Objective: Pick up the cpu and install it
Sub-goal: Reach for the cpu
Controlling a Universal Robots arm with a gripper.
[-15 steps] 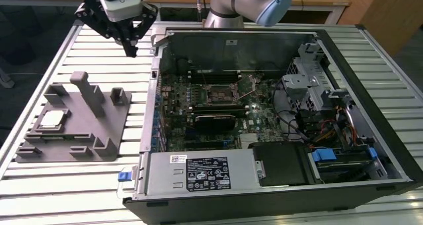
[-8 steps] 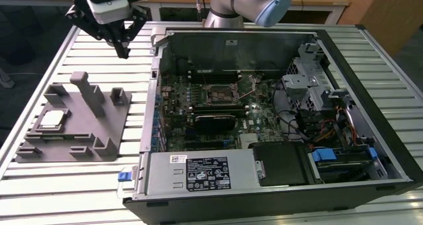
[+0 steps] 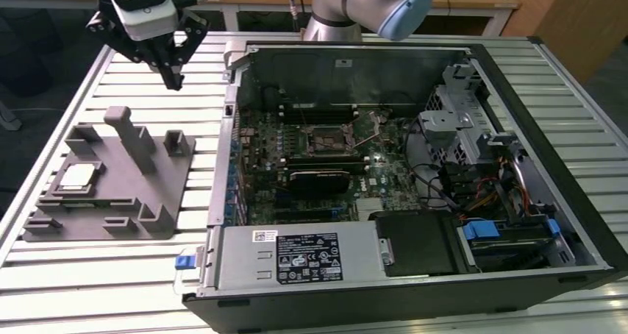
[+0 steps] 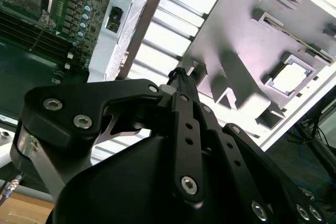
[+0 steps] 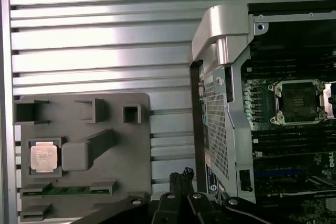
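The cpu (image 3: 79,175) is a small silvery square lying flat in a pocket of the grey tray (image 3: 167,179), at the exterior view's left. Both wrist views show the cpu (image 5: 43,157) (image 4: 289,77) in that same pocket. My gripper (image 3: 176,81) hangs in the air above the slatted table, beyond the tray's far end and well clear of the chip. Its black fingers (image 5: 181,178) (image 4: 181,80) are shut with nothing between them. The open socket (image 3: 328,137) (image 5: 297,100) sits on the motherboard inside the computer case.
The open computer case (image 3: 510,194) lies on its side at the exterior view's right, its metal wall (image 5: 220,77) standing between tray and motherboard. An upright post (image 3: 132,139) rises from the tray near the chip. Bare slatted table (image 3: 187,62) lies under the gripper.
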